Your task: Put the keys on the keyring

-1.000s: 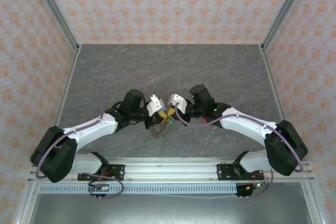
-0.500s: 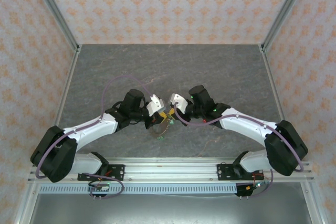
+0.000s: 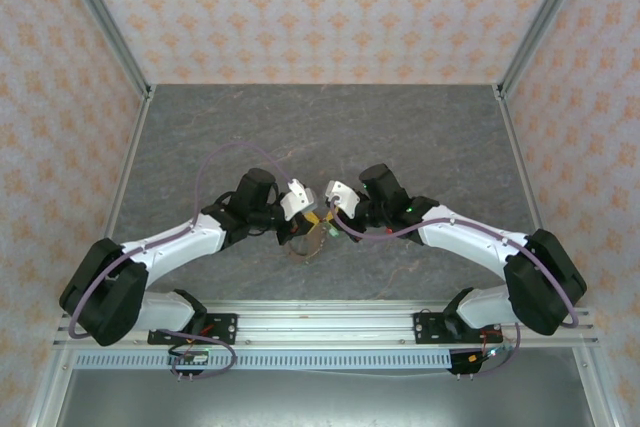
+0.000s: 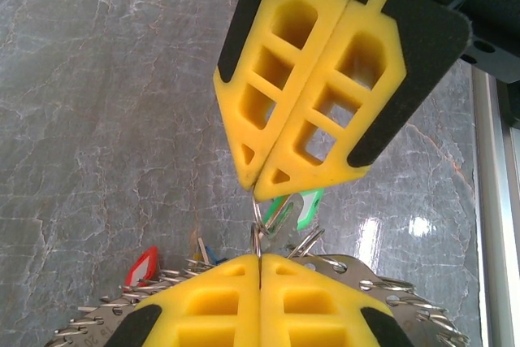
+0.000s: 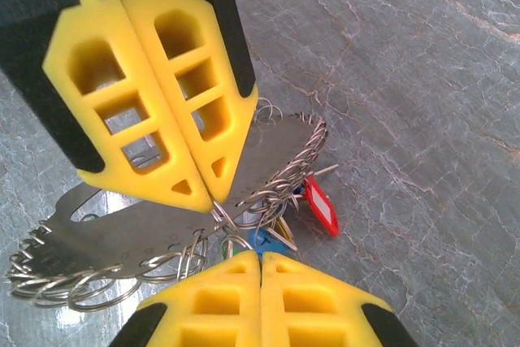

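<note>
Tabletop (image 3: 400, 127): grey marbled slab, walled on three sides.

Left arm (image 3: 170, 247) and right arm (image 3: 470, 237) reach inward and meet tip to tip near the middle of the near half.

Left gripper (image 5: 213, 199): jaws pressed together, yellow pads flush. Right gripper (image 4: 257, 187): jaws likewise closed.

Keyring (image 5: 122, 233): flat metal plate edged with many small wire loops, directly under the two grippers. Cannot tell whether it rests on the tabletop.

Keys, clustered at the plate's edge beside the tips: red key (image 5: 319, 205), blue key (image 5: 264, 241), green key (image 4: 307, 205) just beside the right gripper's tip.

Wire rings (image 4: 257, 229): two thin loops meeting between the tips, one nipped by each pair of jaws.
</note>
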Controlling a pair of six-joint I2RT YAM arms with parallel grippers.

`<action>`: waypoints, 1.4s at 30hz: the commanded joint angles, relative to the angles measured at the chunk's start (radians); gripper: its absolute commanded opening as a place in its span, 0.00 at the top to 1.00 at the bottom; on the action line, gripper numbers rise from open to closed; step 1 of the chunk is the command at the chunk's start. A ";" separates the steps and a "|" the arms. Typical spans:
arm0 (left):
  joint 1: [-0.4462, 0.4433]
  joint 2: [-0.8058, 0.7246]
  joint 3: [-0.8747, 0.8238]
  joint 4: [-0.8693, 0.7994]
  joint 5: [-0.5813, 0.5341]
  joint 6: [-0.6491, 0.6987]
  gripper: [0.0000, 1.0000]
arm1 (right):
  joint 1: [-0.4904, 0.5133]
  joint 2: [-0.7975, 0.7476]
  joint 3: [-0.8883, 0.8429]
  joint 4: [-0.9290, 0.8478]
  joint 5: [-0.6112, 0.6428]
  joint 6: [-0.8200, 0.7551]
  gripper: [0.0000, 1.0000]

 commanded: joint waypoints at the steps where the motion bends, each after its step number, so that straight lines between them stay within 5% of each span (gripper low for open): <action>1: -0.006 0.024 0.016 0.020 0.015 0.018 1.00 | -0.010 -0.007 0.002 -0.014 0.043 0.009 1.00; 14: -0.018 0.121 -0.070 0.242 -0.027 -0.063 1.00 | -0.010 0.077 -0.050 0.056 0.023 0.040 1.00; 26: -0.019 0.108 -0.087 0.243 -0.026 -0.063 1.00 | -0.054 0.133 -0.061 0.096 0.239 0.271 1.00; 29: -0.020 0.090 -0.089 0.233 -0.025 -0.063 1.00 | -0.080 0.155 -0.066 0.111 0.197 0.305 0.99; 33: -0.021 0.060 -0.092 0.216 -0.028 -0.057 1.00 | -0.111 0.127 -0.131 0.237 0.140 0.356 0.85; 42: -0.020 -0.001 -0.107 0.189 -0.029 -0.056 1.00 | -0.142 0.045 -0.076 0.124 0.020 0.281 0.78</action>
